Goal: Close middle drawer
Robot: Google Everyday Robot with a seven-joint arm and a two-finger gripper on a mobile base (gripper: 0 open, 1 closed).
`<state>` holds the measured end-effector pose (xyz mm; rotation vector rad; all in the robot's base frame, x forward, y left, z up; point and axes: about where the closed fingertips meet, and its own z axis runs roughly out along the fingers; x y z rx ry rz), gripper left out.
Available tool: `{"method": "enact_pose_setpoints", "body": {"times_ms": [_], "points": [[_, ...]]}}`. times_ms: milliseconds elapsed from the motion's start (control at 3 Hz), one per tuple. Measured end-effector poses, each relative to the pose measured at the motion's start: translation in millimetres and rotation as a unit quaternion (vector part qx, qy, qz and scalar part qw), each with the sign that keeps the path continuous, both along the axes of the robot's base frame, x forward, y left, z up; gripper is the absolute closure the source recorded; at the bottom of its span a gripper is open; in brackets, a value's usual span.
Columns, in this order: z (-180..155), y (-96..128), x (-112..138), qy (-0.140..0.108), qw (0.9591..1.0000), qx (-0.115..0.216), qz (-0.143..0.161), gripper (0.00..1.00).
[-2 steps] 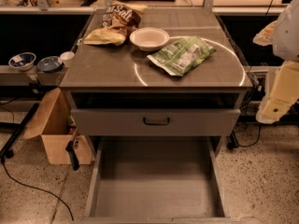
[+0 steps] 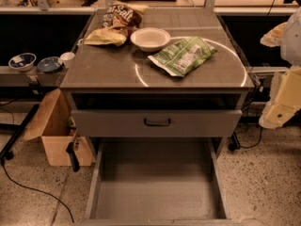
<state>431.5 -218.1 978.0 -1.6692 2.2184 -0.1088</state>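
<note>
My gripper [image 2: 281, 102] hung at the right edge of the view, a cream-coloured shape just off the right side of the desk [image 2: 103, 72], higher than the drawers and apart from all of them. I could not tell whether it was open or closed, and it was touching nothing I could see. The middle drawer [image 2: 155, 185] stood pulled far out toward the bottom of the view, its plain grey floor showing between thin low side walls, and it was nearly as wide as the desk above it. Over its back end sat a grey drawer front [image 2: 117, 123] with a small black bar handle [image 2: 157, 122], and a dark gap showed between that front and the desk top. On the desk top a brown chip bag [image 2: 117, 20] lay at the far left, a white paper bowl [image 2: 150, 38] just beside it, and a green snack bag [image 2: 184, 54] to the right of the bowl, close to it. To the left of the desk an open cardboard box [image 2: 52, 138] rested on the speckled floor. Beyond it, on a low ledge, two small bowls [image 2: 22, 60] sat side by side with a white cup [image 2: 67, 57] near them. A black cable [image 2: 33, 189] trailed across the floor at lower left.
</note>
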Motion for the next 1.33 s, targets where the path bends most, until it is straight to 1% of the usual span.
{"method": "enact_pose_setpoints", "body": {"times_ms": [333, 667, 1333], "points": [[-10, -3, -15, 0.0, 0.9999, 0.004, -0.01, 0.0], [-30, -6, -32, 0.002, 0.9998, 0.002, -0.018, 0.0], [-86, 2, -62, 0.011, 0.9998, -0.002, -0.016, 0.0]]}}
